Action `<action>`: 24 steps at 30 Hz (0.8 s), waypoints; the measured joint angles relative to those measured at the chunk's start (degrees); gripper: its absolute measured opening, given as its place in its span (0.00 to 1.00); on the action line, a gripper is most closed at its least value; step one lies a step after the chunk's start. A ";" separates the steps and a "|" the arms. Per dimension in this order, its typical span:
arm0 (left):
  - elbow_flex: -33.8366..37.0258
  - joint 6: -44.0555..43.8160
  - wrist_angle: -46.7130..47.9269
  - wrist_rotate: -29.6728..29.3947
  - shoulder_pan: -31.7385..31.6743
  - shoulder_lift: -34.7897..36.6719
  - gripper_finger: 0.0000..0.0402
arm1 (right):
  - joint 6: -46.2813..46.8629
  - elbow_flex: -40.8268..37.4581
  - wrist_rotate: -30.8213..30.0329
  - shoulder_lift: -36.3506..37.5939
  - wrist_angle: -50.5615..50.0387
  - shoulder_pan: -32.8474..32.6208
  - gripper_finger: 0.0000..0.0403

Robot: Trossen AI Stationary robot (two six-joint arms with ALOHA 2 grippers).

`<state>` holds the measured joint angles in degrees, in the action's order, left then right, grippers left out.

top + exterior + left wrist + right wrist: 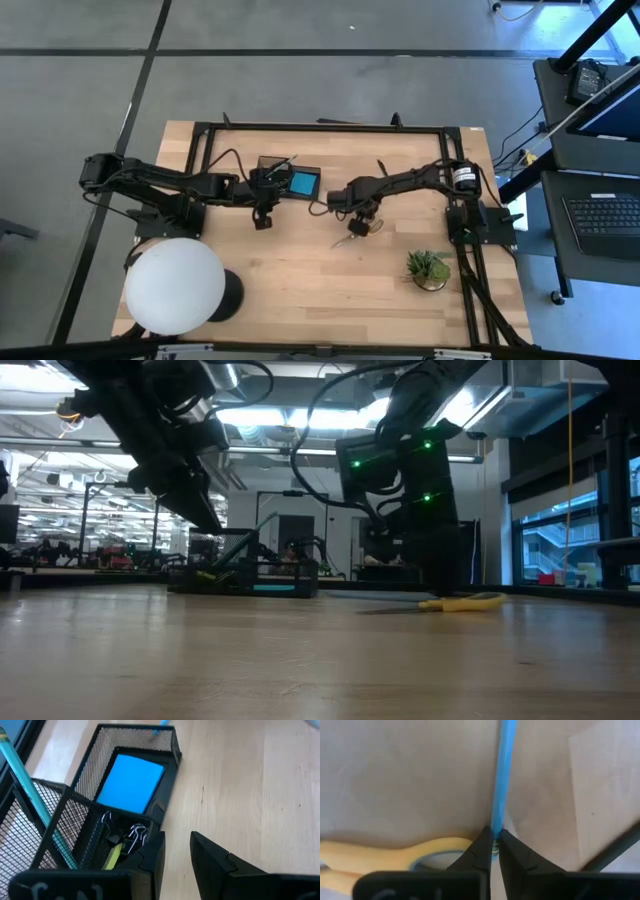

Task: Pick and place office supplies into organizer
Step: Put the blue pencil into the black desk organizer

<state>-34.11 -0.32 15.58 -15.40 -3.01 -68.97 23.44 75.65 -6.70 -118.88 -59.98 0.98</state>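
High view: right gripper [362,222] above the yellow scissors [352,236], right of the organizer [290,178]. Left wrist view: left gripper [176,851], fingers parted and empty, beside organizer. Right wrist view: fingers clamp a blue pencil [503,785].

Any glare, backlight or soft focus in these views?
Low view: bright ceiling lights backlight both arms into silhouettes, scissors still readable. Left wrist view: blue note pad sharp, near jaws soft. Right wrist view: blue pencil and tabletop slightly soft. High view: evenly lit.
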 joint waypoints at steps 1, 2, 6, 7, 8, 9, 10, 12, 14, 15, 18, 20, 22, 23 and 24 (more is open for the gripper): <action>0.00 0.00 -0.41 0.02 0.00 0.00 0.21 | -0.76 -0.02 -0.32 -0.04 -0.05 -0.53 0.07; 0.00 0.00 -0.77 0.02 0.00 0.00 0.21 | -1.39 -0.04 -0.48 -0.08 -0.01 -1.07 0.06; 0.00 0.00 -0.98 0.02 0.02 -0.01 0.21 | -5.27 -0.21 -1.29 -0.14 -0.27 -3.02 0.06; 0.00 0.00 -1.01 0.02 0.02 0.00 0.21 | -6.37 -0.21 -1.33 -0.17 -0.33 -3.44 0.06; 0.00 0.00 -1.01 0.02 0.02 0.00 0.21 | -7.60 -0.24 -1.51 -0.19 -0.38 -3.82 0.06; 0.00 -0.02 -1.01 0.02 0.00 -0.01 0.21 | -8.81 -0.27 -1.84 -0.21 -0.38 -4.23 0.06; 0.00 -0.06 -1.01 0.02 0.02 0.00 0.21 | -9.89 -0.32 -2.34 -0.21 -0.37 -4.66 0.06; 0.00 -0.43 -1.01 0.04 0.01 -0.01 0.21 | -11.90 -0.32 -2.87 -0.24 -0.38 -5.27 0.06; 0.00 -0.46 -1.01 0.04 0.00 0.00 0.21 | -13.52 0.24 -3.00 -0.46 -0.68 -5.79 0.06; 0.00 -0.46 -1.00 0.09 0.01 0.00 0.21 | -14.36 0.80 -3.00 -0.52 -0.80 -5.95 0.06; 0.00 -0.46 -1.04 2.16 0.00 0.00 0.21 | -16.75 2.89 -1.77 -0.74 -1.05 -6.47 0.06; 0.00 0.02 -1.18 5.04 0.00 -0.01 0.21 | -18.41 4.46 0.32 -0.79 -0.12 -6.66 0.06; 0.00 1.19 -1.25 7.85 0.02 0.00 0.21 | -19.68 5.94 3.65 -0.80 2.73 -6.80 0.06; 0.00 1.40 -1.25 9.04 0.02 0.00 0.21 | -20.77 6.30 4.93 -0.80 4.16 -6.86 0.06; 0.00 1.45 -1.25 9.84 0.02 0.00 0.21 | -21.89 6.47 6.05 -0.80 5.27 -6.89 0.06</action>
<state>-34.11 1.13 14.33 -5.56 -2.98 -68.97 1.56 82.12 -0.65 -119.68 -54.71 -5.91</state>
